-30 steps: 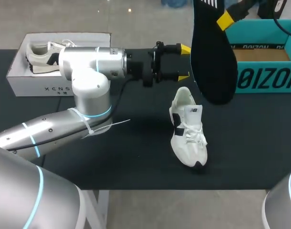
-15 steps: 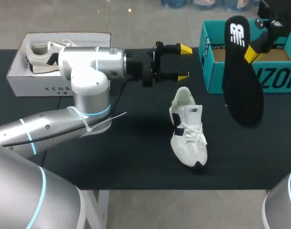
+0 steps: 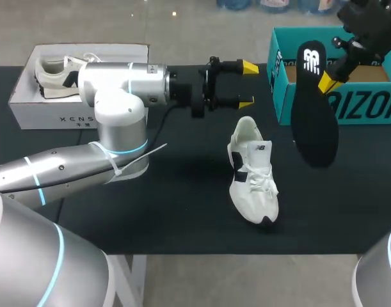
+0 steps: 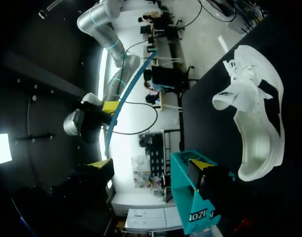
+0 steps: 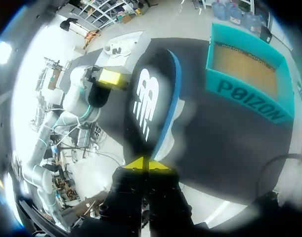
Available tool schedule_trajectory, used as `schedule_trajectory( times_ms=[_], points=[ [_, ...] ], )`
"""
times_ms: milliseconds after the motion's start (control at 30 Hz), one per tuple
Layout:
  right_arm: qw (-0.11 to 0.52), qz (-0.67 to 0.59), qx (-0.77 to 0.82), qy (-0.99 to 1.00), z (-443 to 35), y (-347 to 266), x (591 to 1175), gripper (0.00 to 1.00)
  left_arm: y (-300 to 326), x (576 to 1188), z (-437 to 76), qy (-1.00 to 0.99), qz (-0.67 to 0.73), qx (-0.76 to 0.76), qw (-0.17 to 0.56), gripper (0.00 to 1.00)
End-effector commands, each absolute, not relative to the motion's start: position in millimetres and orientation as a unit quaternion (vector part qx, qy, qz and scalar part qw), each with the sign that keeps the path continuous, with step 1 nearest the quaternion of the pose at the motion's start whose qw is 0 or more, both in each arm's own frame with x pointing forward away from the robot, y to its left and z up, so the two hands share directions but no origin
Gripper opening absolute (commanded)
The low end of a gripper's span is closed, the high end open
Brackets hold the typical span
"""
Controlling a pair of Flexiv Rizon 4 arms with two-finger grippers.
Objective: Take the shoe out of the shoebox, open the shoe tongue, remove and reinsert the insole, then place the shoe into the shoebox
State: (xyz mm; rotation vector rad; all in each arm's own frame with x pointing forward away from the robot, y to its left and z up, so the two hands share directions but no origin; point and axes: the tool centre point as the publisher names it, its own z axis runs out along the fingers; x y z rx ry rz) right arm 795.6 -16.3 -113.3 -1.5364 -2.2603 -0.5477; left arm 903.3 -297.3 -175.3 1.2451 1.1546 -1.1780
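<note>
The right end effector (image 3: 327, 82) is pinching the insole (image 3: 313, 121) aloft, beside the shoe (image 3: 253, 173) on the surface (image 3: 150, 211); the left end effector (image 3: 247, 84) is hovering wide open. Reinsertion appears next, requiring toe-first alignment with the shoe.

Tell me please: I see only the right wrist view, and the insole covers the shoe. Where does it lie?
Observer: The white shoe rests on its sole on the table, left of the insole and the teal shoebox.
Operator: Does my other arm hold something?
Observer: No, the left gripper is open and empty, beyond the shoe's heel.
Operator: What is in the second box?
Observer: The white box holds another shoe.
</note>
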Motion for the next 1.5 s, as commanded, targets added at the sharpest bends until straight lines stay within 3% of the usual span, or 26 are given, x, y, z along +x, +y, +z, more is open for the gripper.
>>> schedule_trajectory(
  times_ms=[33,467,1133,1167,1233,1333,1400,1433,1500],
  points=[
    [0.200,-0.176,-0.539,-0.799,-117,-7,823,0.00,-292,898,-175,0.474,-0.486,0.520,0.518,1.00],
    [0.210,-0.173,-0.527,-0.805,-121,30,868,0.00,-286,888,-170,0.451,-0.490,0.531,0.524,1.00],
    [0.240,-0.172,-0.507,-0.810,-144,81,880,0.00,-296,895,-177,0.456,-0.493,0.525,0.522,1.00],
    [0.240,-0.172,-0.508,-0.809,-143,81,881,0.00,-296,895,-177,0.455,-0.493,0.525,0.523,0.91],
    [0.239,-0.174,-0.508,-0.809,-141,81,882,0.00,-295,895,-176,0.455,-0.492,0.526,0.524,0.58],
    [0.237,-0.174,-0.509,-0.809,-140,81,884,0.00,-293,894,-177,0.454,-0.491,0.526,0.525,0.38],
    [0.237,-0.174,-0.509,-0.809,-141,81,885,0.00,-292,894,-177,0.453,-0.491,0.525,0.528,0.05],
    [0.237,-0.174,-0.509,-0.809,-141,82,885,0.00,-292,894,-177,0.452,-0.491,0.524,0.529,0.00],
    [0.238,-0.175,-0.509,-0.808,-141,85,884,0.00,-291,894,-176,0.450,-0.492,0.523,0.531,0.00]
  ],
)
